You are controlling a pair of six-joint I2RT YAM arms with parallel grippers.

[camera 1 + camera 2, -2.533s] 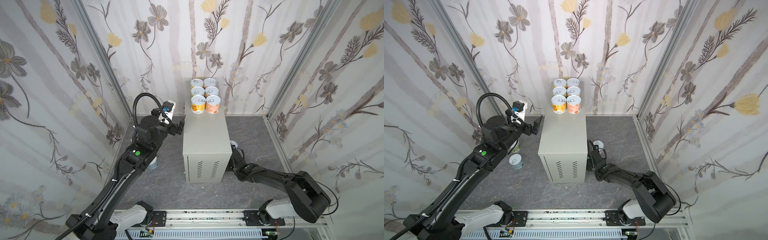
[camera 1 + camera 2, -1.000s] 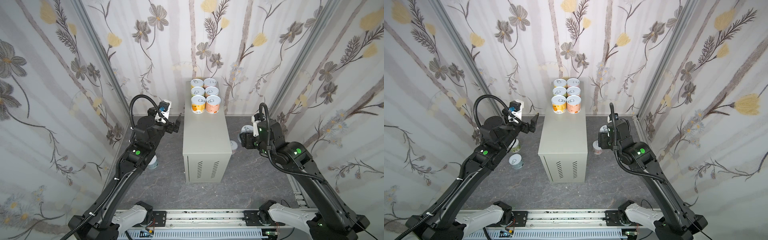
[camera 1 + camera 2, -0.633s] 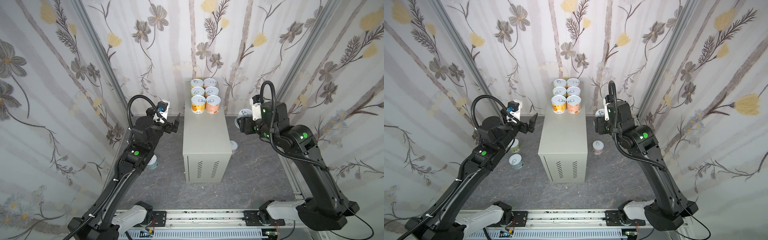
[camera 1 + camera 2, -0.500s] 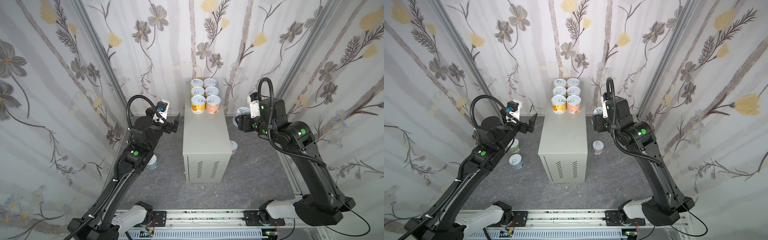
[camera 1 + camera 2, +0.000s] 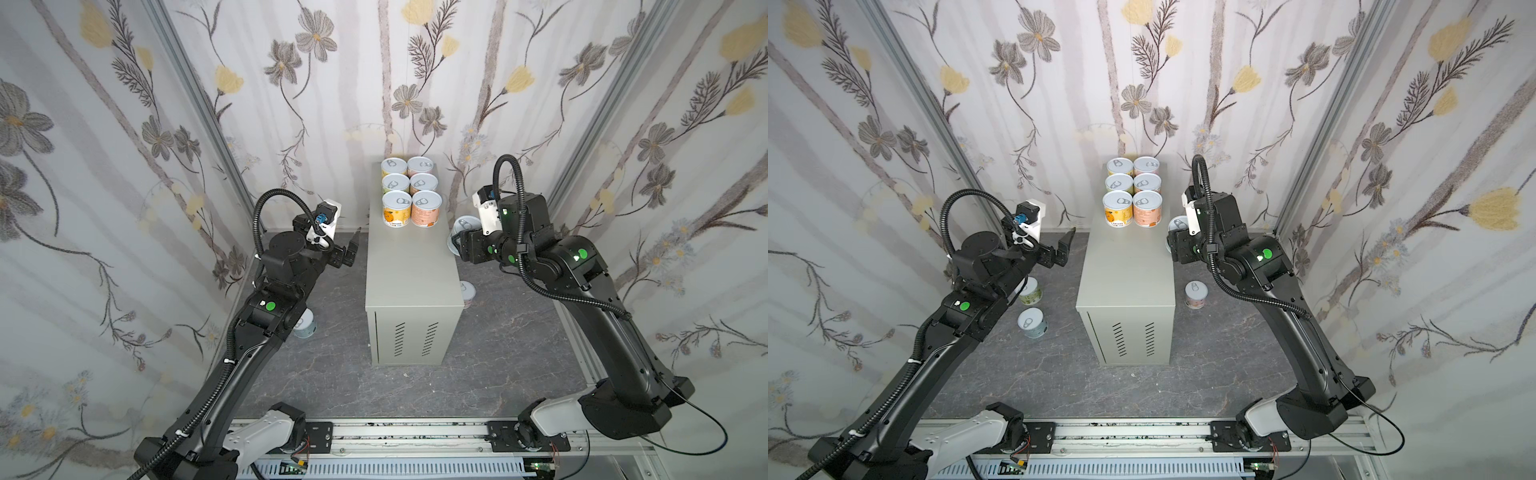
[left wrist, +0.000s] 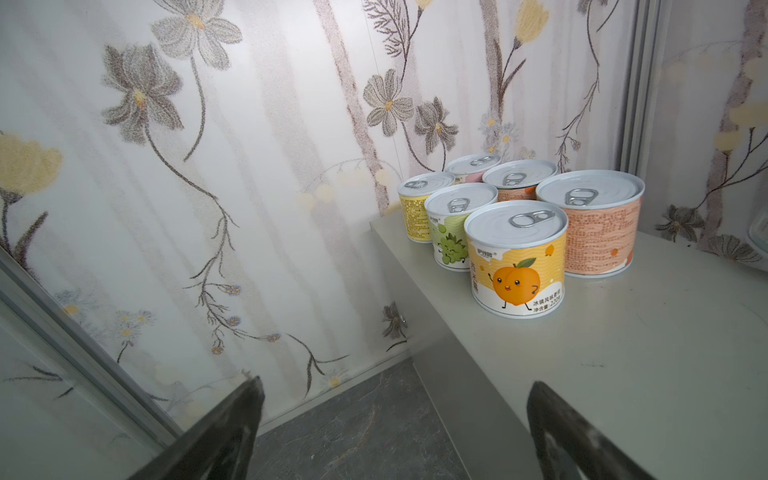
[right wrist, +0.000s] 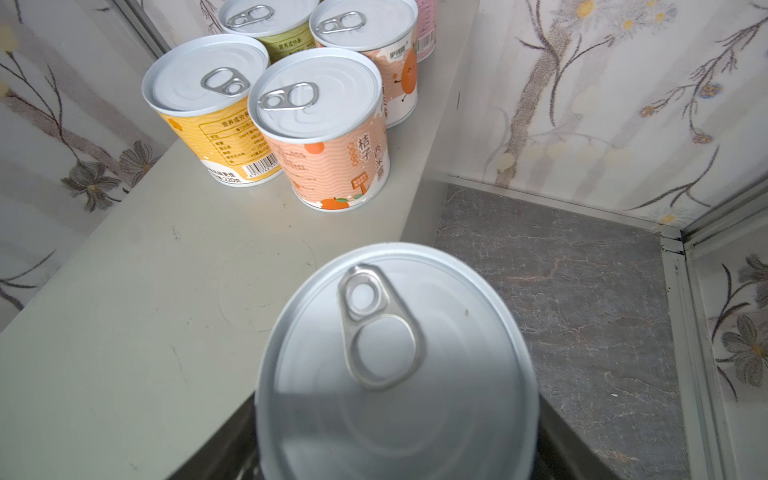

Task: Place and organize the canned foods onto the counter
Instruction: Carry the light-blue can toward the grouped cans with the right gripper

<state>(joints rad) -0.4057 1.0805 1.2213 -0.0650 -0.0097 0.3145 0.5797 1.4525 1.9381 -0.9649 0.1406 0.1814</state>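
The counter [image 5: 411, 266] carries six cans [image 5: 409, 195] at its far end. The right gripper [image 5: 459, 245] — pinching a seventh can [image 7: 390, 365] — has risen from the floor [image 5: 332, 374] to its right edge, ready for placing; the left gripper [image 5: 1065, 248] hangs spread by its left edge.

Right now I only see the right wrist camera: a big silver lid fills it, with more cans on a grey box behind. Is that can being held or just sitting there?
Observer: Held. In both top views the right gripper is shut on the can, in the air beside the counter's right edge.
Operator: Are any other cans waiting somewhere?
Observer: Three stand on the floor: a green can and a light blue can left of the counter, and a pink can on its right.
Operator: What is the other arm doing?
Observer: The left gripper hangs open and empty, left of the counter.
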